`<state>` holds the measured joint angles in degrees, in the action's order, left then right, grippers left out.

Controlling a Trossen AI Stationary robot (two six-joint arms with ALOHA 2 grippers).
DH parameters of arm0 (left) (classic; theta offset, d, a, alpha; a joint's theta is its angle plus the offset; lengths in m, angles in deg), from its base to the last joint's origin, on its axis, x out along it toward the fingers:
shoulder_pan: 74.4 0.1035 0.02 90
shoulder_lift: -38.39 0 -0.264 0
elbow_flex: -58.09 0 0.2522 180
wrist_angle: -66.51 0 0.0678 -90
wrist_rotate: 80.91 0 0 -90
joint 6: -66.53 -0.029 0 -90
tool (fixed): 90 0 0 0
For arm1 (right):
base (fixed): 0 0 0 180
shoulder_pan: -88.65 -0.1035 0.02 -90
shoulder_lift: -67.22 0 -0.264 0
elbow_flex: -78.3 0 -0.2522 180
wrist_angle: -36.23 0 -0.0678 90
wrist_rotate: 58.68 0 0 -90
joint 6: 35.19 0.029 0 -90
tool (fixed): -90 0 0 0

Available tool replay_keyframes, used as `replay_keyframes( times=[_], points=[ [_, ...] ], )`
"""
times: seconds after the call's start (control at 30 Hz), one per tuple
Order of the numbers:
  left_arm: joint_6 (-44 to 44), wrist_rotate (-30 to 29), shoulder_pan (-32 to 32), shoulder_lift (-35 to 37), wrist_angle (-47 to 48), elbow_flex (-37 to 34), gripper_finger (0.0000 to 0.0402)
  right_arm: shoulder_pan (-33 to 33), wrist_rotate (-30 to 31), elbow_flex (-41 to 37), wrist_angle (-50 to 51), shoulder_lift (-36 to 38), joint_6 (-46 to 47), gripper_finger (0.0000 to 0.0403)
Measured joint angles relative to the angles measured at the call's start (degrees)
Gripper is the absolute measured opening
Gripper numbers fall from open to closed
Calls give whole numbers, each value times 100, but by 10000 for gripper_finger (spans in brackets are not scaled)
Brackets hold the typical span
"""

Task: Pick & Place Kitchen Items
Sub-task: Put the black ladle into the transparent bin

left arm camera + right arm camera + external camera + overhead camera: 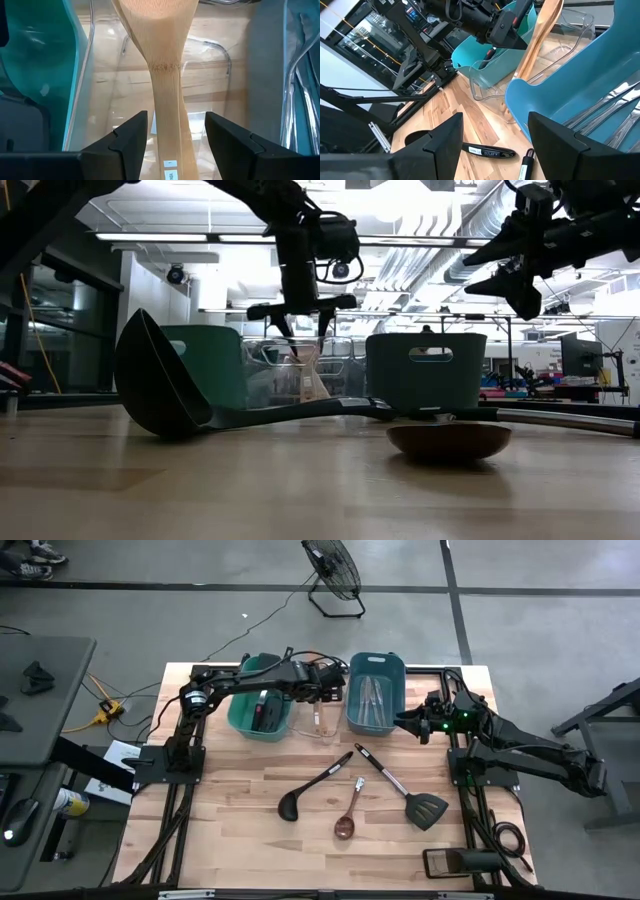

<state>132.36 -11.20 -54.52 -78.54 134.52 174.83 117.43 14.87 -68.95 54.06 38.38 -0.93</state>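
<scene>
A wooden spatula stands slanted in the clear bin, blade end up and handle down. My left gripper hangs open over that bin, one finger on each side of the handle with a gap at both. My right gripper waits open and bare at the blue bin's right side. On the table lie a black ladle, a wooden spoon and a black slotted spatula. Silver cutlery lies in the blue bin, and dark utensils lie in the green bin.
The three bins stand side by side at the table's far edge: green, clear, blue. A dark flat object lies at the near right corner. Bare wood shows on the table's near left part. A fan stands on the floor beyond.
</scene>
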Motion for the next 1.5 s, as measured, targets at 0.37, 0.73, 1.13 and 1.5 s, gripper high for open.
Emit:
replay_keyframes(
  times=[0.37,0.73,1.13,1.5],
  points=[
    [-1605,45,-94,9,-135,725,197,-1,2,1,0,2,-4,215],
    [-2994,109,-335,11,271,2131,197,-1,2,-1,0,0,-4,215],
    [-2670,-384,-1126,11,2378,2948,197,0,2,0,2,2,47,215],
    [-2184,-452,-1813,11,3033,2948,197,-1,-53,-1,4,0,48,215]
  ],
)
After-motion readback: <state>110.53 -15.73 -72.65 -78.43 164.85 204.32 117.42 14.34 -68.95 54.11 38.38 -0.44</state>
